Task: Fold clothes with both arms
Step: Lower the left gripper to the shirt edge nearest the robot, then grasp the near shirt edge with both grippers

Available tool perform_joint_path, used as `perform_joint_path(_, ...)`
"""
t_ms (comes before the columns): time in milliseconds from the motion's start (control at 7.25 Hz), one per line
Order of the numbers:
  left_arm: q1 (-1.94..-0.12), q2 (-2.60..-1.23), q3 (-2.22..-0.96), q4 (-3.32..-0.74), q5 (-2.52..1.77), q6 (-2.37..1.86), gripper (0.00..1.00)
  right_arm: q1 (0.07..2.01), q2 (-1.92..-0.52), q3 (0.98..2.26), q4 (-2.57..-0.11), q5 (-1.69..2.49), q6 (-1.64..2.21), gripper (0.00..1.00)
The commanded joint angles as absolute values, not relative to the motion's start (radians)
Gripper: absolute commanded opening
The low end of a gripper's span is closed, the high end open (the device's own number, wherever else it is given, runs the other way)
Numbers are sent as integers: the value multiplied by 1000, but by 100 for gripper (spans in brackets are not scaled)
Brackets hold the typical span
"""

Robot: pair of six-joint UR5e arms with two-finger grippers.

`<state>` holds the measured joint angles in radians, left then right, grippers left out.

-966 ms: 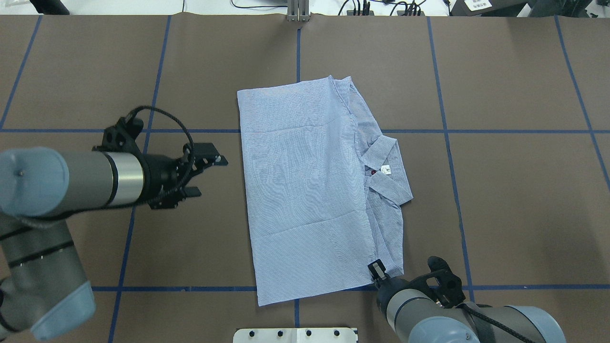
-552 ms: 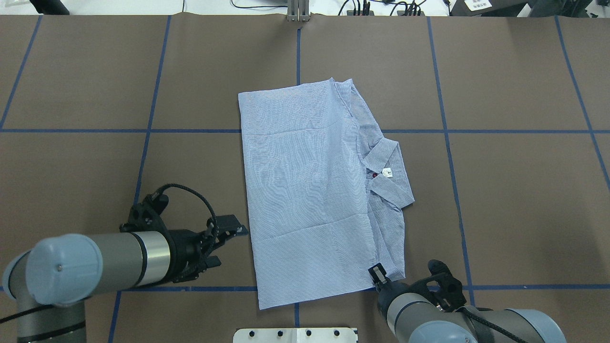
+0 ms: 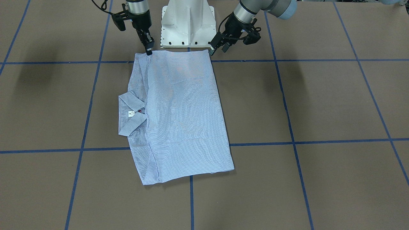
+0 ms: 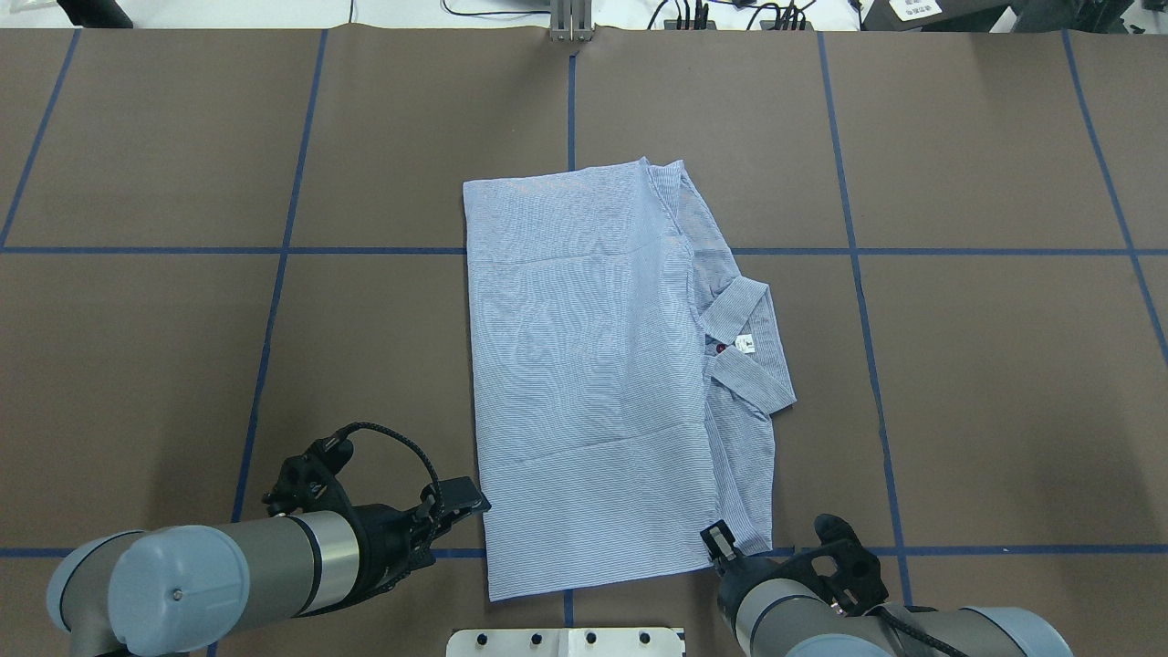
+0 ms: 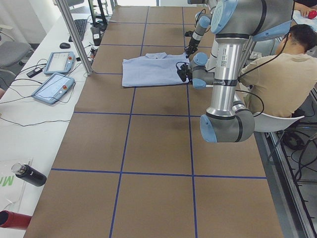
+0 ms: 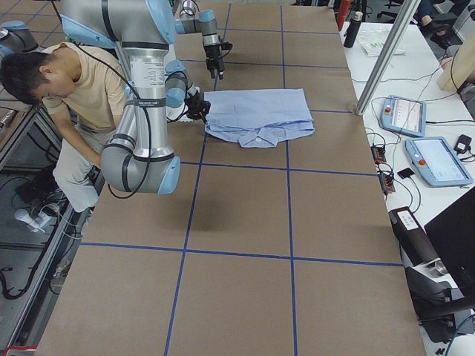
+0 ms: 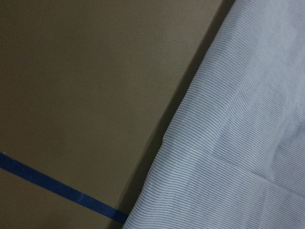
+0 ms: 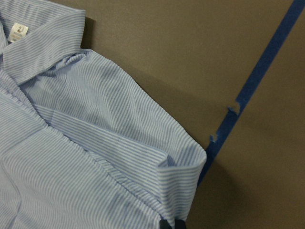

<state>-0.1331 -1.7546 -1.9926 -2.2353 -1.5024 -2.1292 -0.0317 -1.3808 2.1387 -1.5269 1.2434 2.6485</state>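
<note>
Striped light-blue-and-white button-up shirt lies flat mid brown paper-covered table, long axis running away from the robot. Sides look already folded in: a long rectangle, no loose sleeve showing, collar with white neck tag poking out on the robot's right side. Judged roughly halfway. Probably left: a cross fold, near end to far end or the reverse, then smoothing.

Right end effector sits on the near right corner with its fingers together, apparently pinching the layered fabric there. The right wrist view shows a dark fingertip against a turned-over fold at that corner. Left end effector has its fingers spread and holds nothing. It is just beside the near left corner, not clearly touching.

Edges: the left long edge is straight and flat on the table, so there is little lip to get a finger under. The right edge is stacked and uneven, with the collar sticking out. The near hem crosses a blue tape line and ends near the white pedestal base, so room is tight there. Bare table lies beyond the far hem and well out to both sides, room enough to carry the near end forward. A seated person is behind the robot, off the table.
</note>
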Motion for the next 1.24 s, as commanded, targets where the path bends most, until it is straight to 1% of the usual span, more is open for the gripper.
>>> perform_joint_path(0,-101,-1775,-1945,-2235,-1499,-2118,92,-35,-1379,2140,-1536,1243,2652,0)
perform_joint_path(138,-97,-1792,-1941,-2235,-1499,-2118,90,-35,-1379,2140,-1536,1243,2652,0)
perform_joint_path(414,-84,-1839,-1896,-2235,-1499,-2118,72,-35,-1379,2140,-1536,1243,2652,0)
perform_joint_path(552,-83,-1842,-1893,-2235,-1499,-2118,67,-34,-1379,2140,-1536,1243,2652,0)
perform_joint_path(1104,-57,-1851,-1884,-2235,-1499,-2120,65,-34,-1376,2140,-1536,1243,2652,0)
